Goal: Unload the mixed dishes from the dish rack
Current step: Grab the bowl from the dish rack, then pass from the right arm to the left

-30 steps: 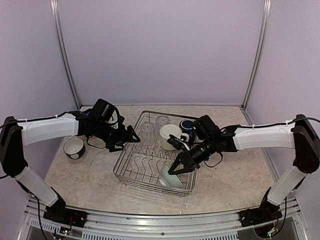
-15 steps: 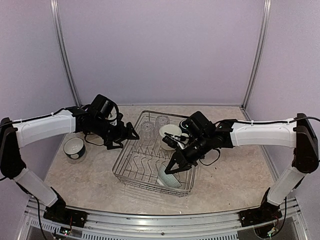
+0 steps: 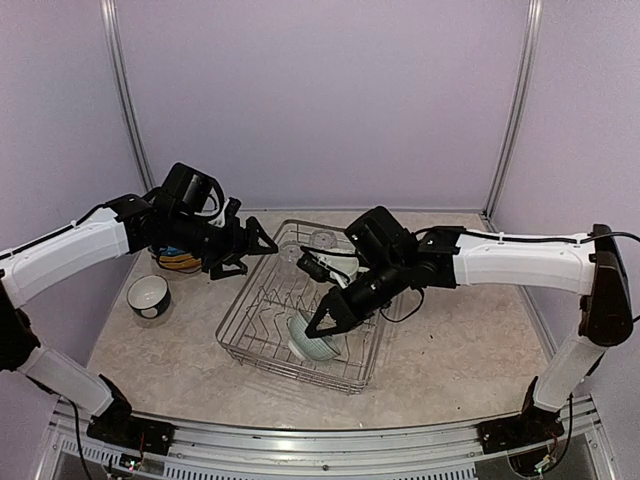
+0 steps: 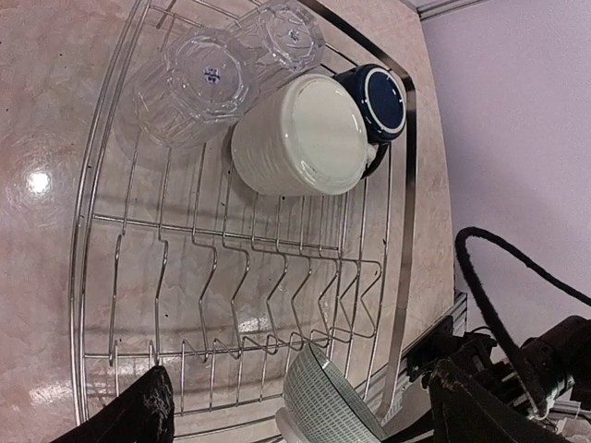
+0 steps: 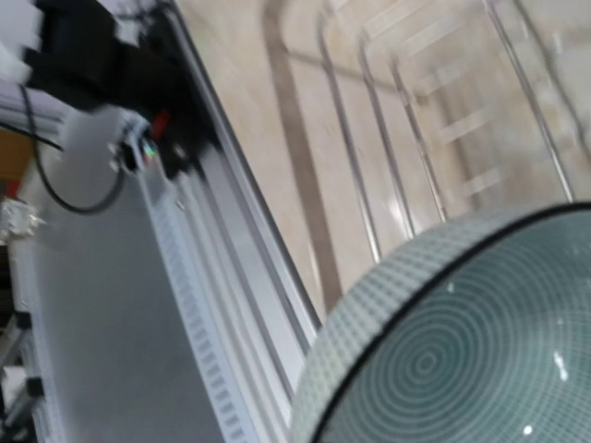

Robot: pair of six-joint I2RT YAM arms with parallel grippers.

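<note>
**A:** What is hard to make out?

**B:** The right wrist view is blurred. The teal-and-white bowl (image 5: 443, 351) fills its corner, cut off, and no fingers show there.

**A:** And the arms?

**B:** The right arm (image 3: 510, 262) stretches left and dips into the near end of the dish rack (image 3: 255, 315). The right jaws pinch the tilted bowl's rim. The left arm (image 3: 85, 245) hovers by the rack's far left corner, left jaws spread wide.

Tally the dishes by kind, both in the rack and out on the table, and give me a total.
Clear glass tumblers: 2
Mugs: 2, the cream mug and the navy mug
Bowls: 2, the patterned bowl in the dish rack and the white bowl on the table
Total: 6, plus the partly hidden stack of dishes on the table
</note>
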